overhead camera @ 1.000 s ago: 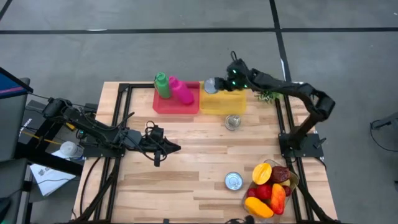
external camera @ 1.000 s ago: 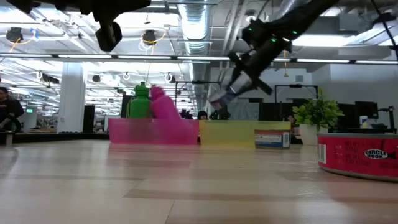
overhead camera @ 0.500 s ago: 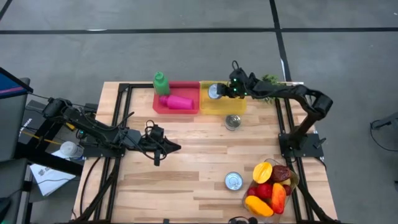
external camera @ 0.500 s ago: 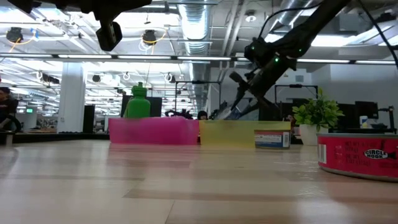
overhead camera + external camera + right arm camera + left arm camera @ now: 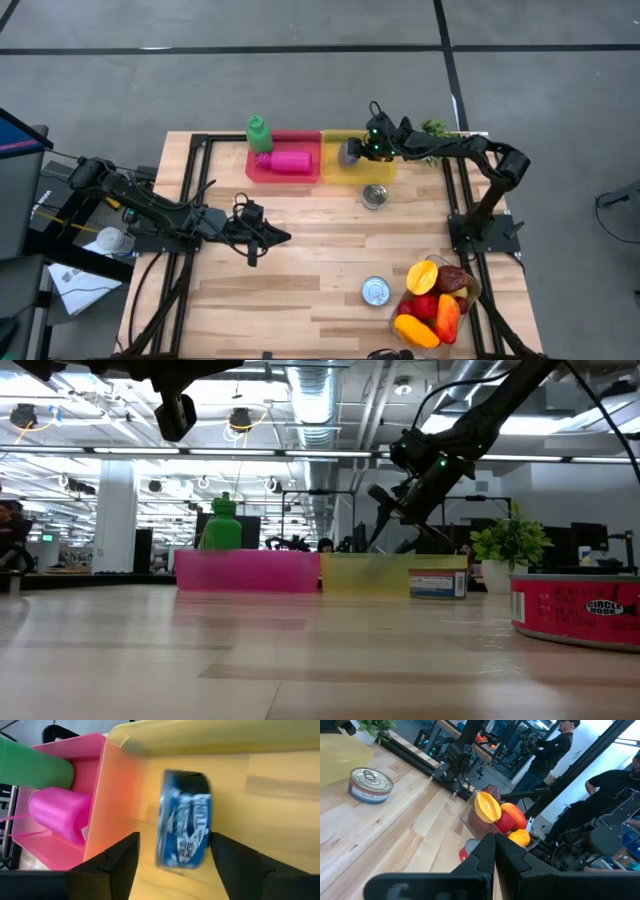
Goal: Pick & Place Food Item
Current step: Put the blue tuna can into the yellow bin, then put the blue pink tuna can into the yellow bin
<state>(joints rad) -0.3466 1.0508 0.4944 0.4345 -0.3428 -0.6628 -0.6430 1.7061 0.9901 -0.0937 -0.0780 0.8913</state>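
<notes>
Right wrist view: the right gripper, fingers spread, releases a blue-labelled tin can into the yellow plastic bin at the tabletop's far edge; withdrawal comes next. Left gripper waits clenched.

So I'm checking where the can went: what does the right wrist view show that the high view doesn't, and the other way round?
Only the right wrist view: the blue can lying on its side inside the yellow bin, between the open fingers of the right end effector, not gripped.
Only the high view: the left end effector waiting shut over the table, two more cans and the fruit.
Both: the yellow bin, the pink bin, the green bottle and the pink bottle.
</notes>
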